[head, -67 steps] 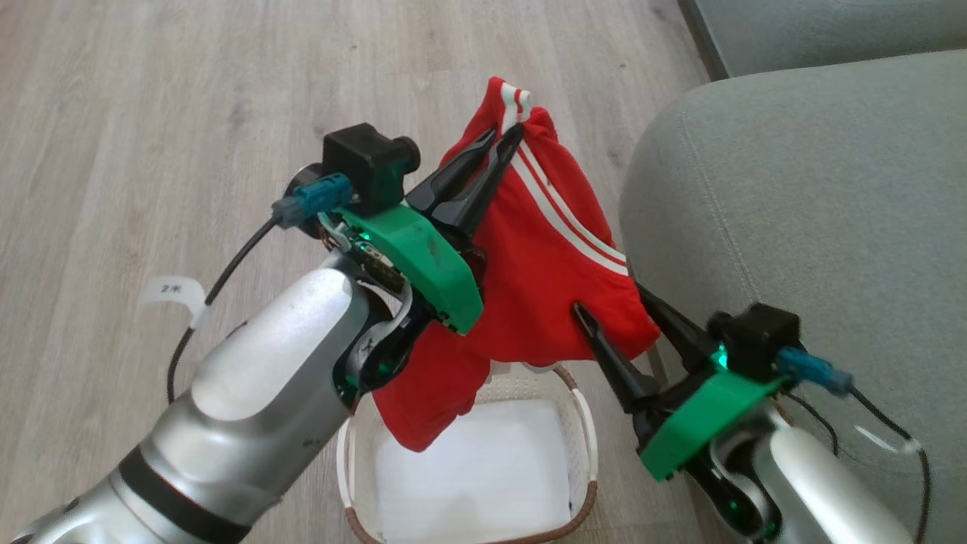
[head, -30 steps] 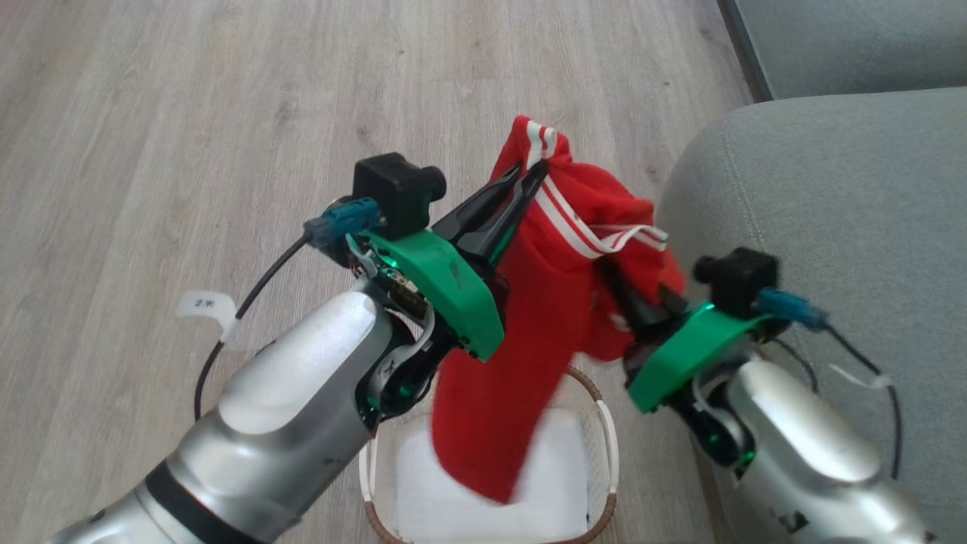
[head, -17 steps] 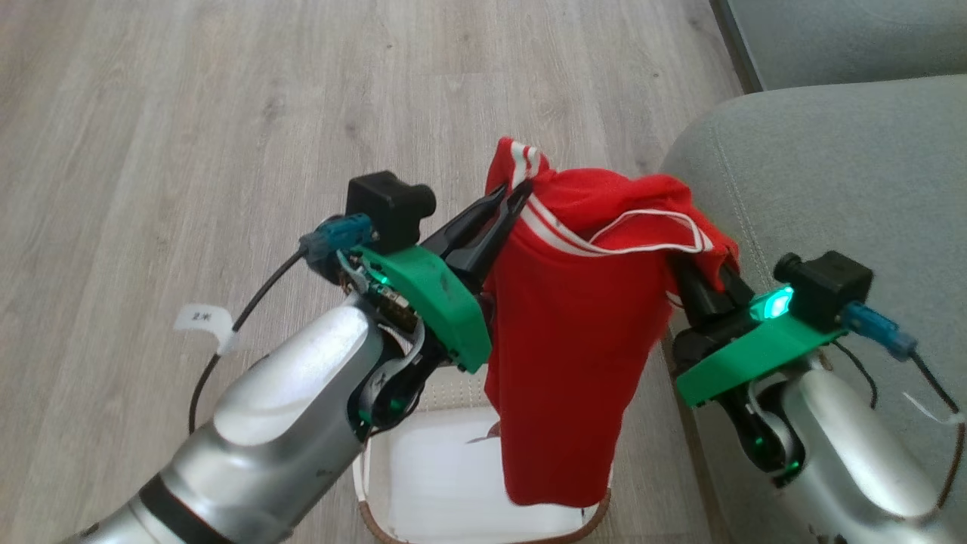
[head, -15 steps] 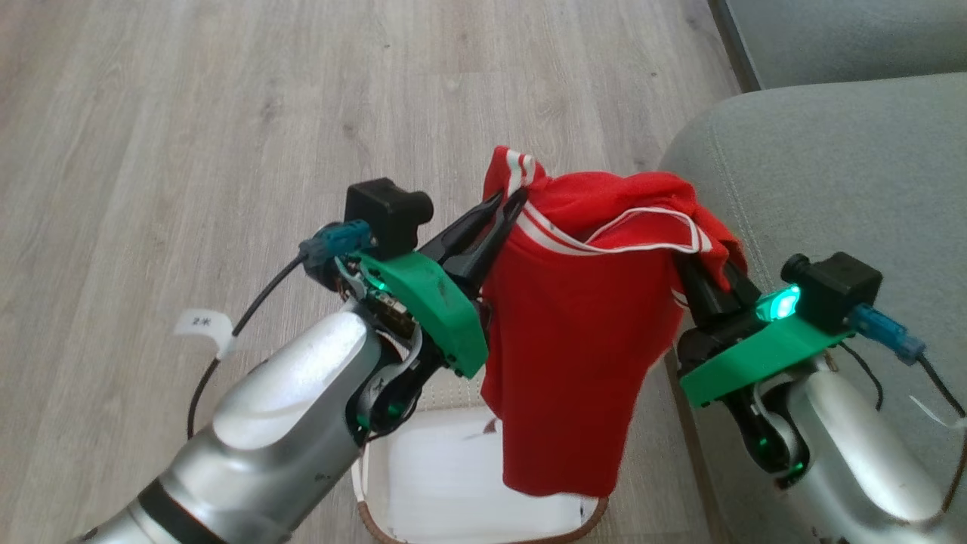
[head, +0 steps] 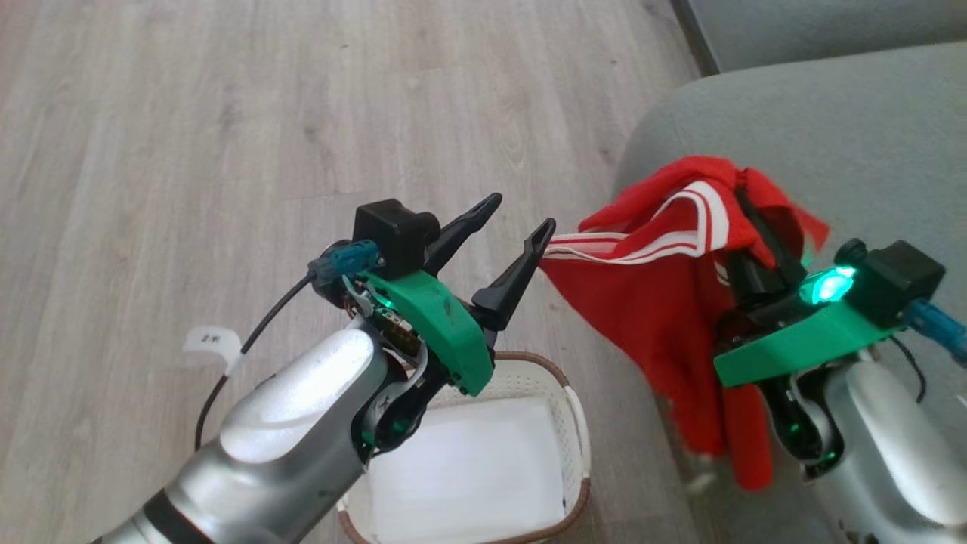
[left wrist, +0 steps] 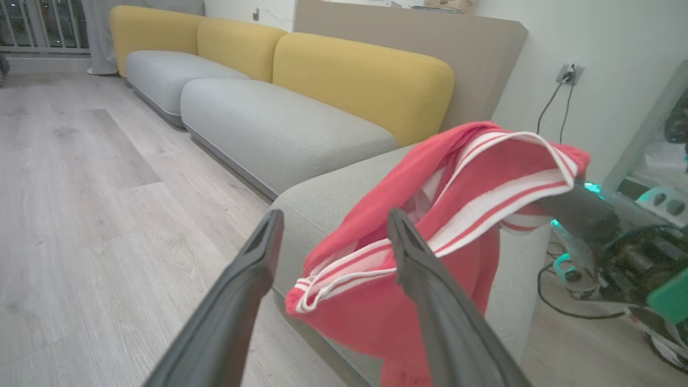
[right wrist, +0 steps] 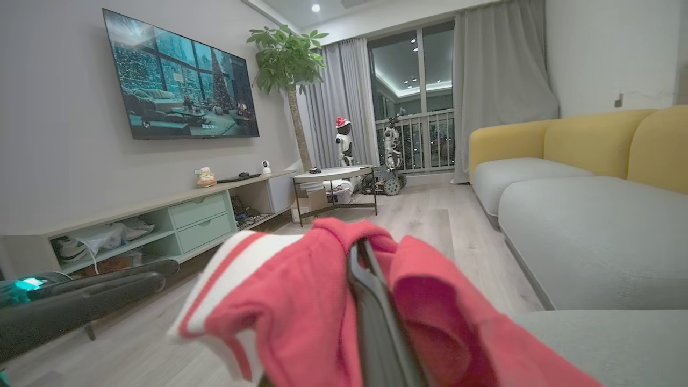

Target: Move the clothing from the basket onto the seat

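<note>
Aloft at a corner of the seat (head: 831,128), the clothing (head: 665,317) rides in my right gripper (head: 755,227).
Its fingers are closed on the red garment, whose folds drape over them and hide the tips. The white-striped hem (head: 604,248) stretches out toward my left gripper (head: 517,219), whose two dark fingers stand wide apart and hold nothing, the nearer tip just beside the hem. The clothing hangs by the seat's rounded corner, its lower end dangling along the seat's side edge above the wood floor (head: 189,113); whether cloth touches cushion I cannot tell. The basket (head: 578,423) sits on the floor under my left forearm (head: 302,423), apart from the garment, its white liner sheet (head: 468,468) lying flat inside.
</note>
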### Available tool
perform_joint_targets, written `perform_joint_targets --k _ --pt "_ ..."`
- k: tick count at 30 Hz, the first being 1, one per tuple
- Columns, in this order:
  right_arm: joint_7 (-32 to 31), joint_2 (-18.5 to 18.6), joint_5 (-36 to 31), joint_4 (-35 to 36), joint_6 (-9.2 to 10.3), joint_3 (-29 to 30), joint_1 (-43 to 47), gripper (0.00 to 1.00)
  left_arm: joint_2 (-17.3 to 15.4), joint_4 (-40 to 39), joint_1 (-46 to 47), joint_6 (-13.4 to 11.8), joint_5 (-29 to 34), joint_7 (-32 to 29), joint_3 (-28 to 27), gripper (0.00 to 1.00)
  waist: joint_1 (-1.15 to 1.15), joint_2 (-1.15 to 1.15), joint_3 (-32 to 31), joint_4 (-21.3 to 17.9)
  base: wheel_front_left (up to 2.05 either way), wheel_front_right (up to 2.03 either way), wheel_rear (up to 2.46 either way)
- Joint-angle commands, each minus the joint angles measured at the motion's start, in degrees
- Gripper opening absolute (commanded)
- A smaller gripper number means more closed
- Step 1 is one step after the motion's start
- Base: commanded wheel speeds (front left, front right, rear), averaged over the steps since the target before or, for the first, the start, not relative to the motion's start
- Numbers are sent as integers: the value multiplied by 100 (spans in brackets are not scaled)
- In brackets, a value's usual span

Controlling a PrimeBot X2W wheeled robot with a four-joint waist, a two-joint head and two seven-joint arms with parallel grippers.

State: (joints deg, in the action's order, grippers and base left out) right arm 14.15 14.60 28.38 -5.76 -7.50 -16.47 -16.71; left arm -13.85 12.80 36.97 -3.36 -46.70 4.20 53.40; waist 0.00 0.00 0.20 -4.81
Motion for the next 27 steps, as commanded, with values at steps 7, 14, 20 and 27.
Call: perform_joint_targets --k 7,14,20,27 --pt "-128 160 -161 643 1 214 -15 0 -134 -333 144 -56 96 148 -170 100 0 0 56 -500 0 0 0" --pt "-316 207 -270 1151 1 433 113 0 -193 -496 131 -118 146 188 -163 100 0 0 130 -1040 0 0 0" --pt "-402 153 -308 1469 1 547 210 0 -273 -579 142 -165 200 194 -156 100 0 0 197 -1508 0 0 0" --pt "-448 119 -357 1702 1 634 313 0 -295 -637 118 -214 218 221 -141 100 0 0 256 -1995 0 0 0"
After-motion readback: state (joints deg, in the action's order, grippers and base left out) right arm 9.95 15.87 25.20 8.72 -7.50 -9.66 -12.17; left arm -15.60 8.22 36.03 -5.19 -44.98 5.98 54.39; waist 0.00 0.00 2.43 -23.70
